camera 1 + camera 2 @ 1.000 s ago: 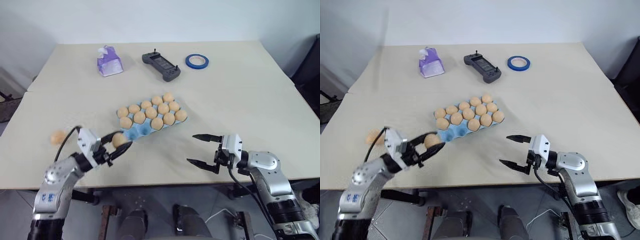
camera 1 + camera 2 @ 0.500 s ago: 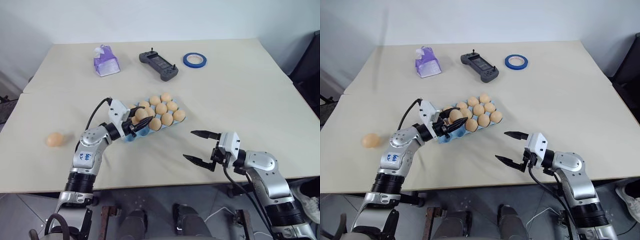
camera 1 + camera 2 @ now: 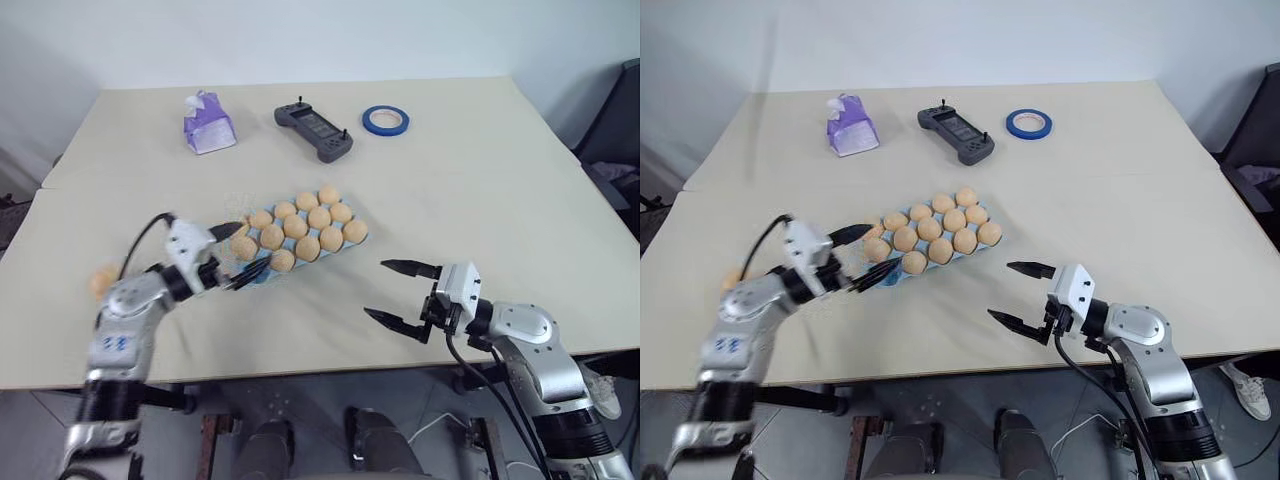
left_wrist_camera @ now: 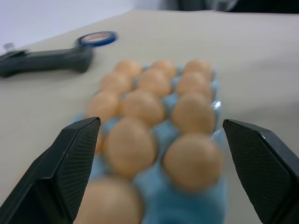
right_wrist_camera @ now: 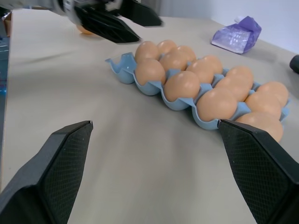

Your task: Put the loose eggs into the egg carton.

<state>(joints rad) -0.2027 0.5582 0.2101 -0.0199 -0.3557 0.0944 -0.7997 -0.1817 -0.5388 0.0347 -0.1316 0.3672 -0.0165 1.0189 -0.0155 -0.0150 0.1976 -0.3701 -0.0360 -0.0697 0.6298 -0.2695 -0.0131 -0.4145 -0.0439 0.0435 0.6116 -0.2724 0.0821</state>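
Nearest me, my right gripper [image 3: 397,292] hangs over the counter [image 3: 480,190] with its fingers spread wide and nothing between them. My left gripper [image 3: 240,254] sits at the near left end of the egg carton [image 3: 262,271], fingers spread and empty. One loose egg [image 3: 100,282] lies well off to the left. Farther back sit a purple packet [image 3: 206,124], a controller [image 3: 315,131] and blue tape [image 3: 386,121].

Egg carton [image 3: 262,268]: light blue moulded pulp-like tray, matt. Eggs [image 3: 308,221]: pale tan-orange, smooth, faint sheen. Table [image 3: 480,170]: beige top, matt, smooth. Tape roll [image 3: 386,121], far edge: blue, glossy. Controller [image 3: 317,131]: dark matt plastic. Bag [image 3: 206,124]: purple crinkled film. Fingertips [image 5: 70,163]: black textured plastic.
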